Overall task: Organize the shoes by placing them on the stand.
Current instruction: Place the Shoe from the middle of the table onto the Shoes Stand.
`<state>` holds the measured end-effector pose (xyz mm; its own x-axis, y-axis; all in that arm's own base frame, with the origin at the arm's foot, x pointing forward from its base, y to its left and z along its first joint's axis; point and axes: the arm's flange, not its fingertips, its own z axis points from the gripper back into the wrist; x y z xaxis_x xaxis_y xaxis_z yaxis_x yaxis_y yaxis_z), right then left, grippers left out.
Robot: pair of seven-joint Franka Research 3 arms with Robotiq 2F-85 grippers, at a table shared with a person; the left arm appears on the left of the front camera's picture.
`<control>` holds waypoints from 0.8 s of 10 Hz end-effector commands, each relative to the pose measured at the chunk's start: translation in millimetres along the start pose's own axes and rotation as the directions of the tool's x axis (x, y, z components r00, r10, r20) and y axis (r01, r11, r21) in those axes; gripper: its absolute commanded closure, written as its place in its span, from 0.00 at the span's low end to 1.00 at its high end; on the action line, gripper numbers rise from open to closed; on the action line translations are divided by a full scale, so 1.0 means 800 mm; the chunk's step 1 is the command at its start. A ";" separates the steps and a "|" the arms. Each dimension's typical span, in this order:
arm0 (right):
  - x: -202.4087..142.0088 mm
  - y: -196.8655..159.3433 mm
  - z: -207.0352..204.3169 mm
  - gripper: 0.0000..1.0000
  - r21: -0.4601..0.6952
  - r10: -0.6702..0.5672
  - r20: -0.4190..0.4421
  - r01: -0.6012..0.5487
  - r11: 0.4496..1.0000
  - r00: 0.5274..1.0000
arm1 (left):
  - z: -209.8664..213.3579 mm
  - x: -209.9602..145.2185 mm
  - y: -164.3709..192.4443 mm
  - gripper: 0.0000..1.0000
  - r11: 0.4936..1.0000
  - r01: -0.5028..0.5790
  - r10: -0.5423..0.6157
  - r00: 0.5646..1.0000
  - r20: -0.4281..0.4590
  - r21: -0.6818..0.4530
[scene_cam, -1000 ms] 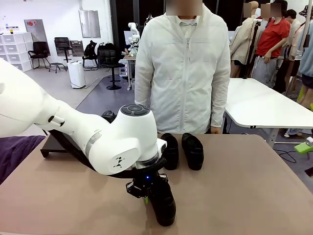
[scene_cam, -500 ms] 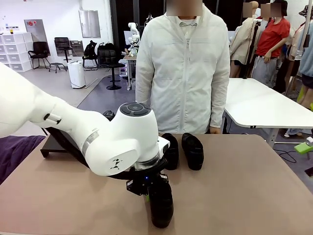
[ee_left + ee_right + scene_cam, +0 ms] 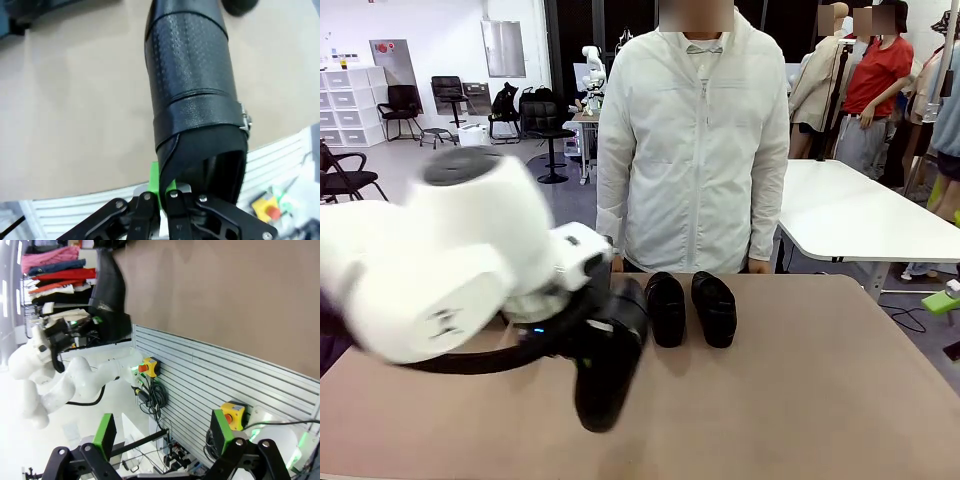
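Holding one shoe [image 3: 190, 90] by its heel rim, the left gripper [image 3: 167, 187] hangs over the worktop [image 3: 75, 125]; its toe points straight away; the stand [image 3: 40, 7] lies far left, on this arm's side.

Left wrist view: left gripper [image 3: 167, 192] mostly in plain view, pinching heel collar of held shoe [image 3: 192, 95]. One green pad [image 3: 155, 180] peeks out, the other is mostly hidden. Shoe's toe cut off by top edge. Second shoe [image 3: 241, 5] is a sliver at top edge. Dark shape [image 3: 20, 15] in corner, cropped — identity unclear.

Front view: left arm [image 3: 450, 260] and held shoe motion-blurred, outlines soft — grip point unreadable.
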<state>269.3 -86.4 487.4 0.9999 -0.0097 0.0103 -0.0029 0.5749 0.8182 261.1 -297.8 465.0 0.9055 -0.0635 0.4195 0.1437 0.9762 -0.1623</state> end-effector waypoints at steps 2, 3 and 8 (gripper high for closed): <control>0.001 0.002 0.005 0.00 0.017 0.026 0.001 -0.026 1.000 1.000 | 0.034 -0.024 0.081 1.00 0.989 -0.094 0.119 0.961 0.250 -0.112; 0.001 0.002 0.005 0.00 0.017 0.026 0.001 -0.026 1.000 1.000 | 0.031 -0.022 0.094 1.00 0.986 -0.083 0.124 0.947 0.297 -0.145; 0.001 0.002 0.005 0.00 0.017 0.026 0.001 -0.026 1.000 1.000 | 0.073 0.043 0.038 1.00 0.990 -0.114 0.130 0.962 0.241 -0.078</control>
<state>269.3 -86.6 487.7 0.9999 -0.0098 0.0110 -0.0034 0.5750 0.8181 274.4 -261.1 520.1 0.8022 0.1087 0.5872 0.0676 0.9605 -0.2700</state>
